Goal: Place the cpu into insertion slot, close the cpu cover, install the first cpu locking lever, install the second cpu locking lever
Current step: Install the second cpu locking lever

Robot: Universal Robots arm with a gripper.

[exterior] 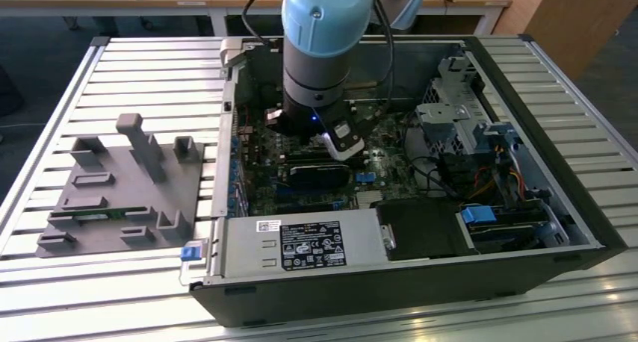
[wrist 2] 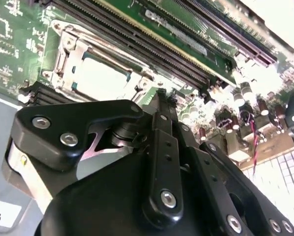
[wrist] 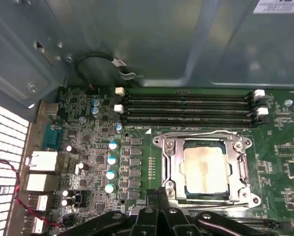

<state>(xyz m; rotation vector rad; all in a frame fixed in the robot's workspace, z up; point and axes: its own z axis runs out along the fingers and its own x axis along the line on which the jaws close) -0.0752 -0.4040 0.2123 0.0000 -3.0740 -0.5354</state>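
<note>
The cpu (wrist: 206,168), a small square chip with a dull silver top, lies flat in the insertion slot (wrist: 186,192) on the green motherboard (wrist: 279,162). The cpu cover (wrist: 174,162), a thin metal frame, lies down around it. A wire lever (wrist: 201,133) runs along the frame's far edge. My gripper (wrist: 159,192) is shut with nothing between its fingers and sits just off the socket's near edge. In the second wrist view the gripper (wrist 2: 161,94) points at the same socket, where the cpu (wrist 2: 100,76) sits inside the cover (wrist 2: 68,58). In the exterior view the arm (exterior: 317,51) reaches down into the open computer case (exterior: 518,73).
Black RAM slots (wrist: 186,105) run beside the socket. Several capacitors (wrist: 110,160) stand close to it, and a cable loop (wrist: 102,61) hangs on the case wall. The exterior view shows a power supply (exterior: 299,245), a drive cage (exterior: 459,110), and a grey fixture (exterior: 119,185) outside the case.
</note>
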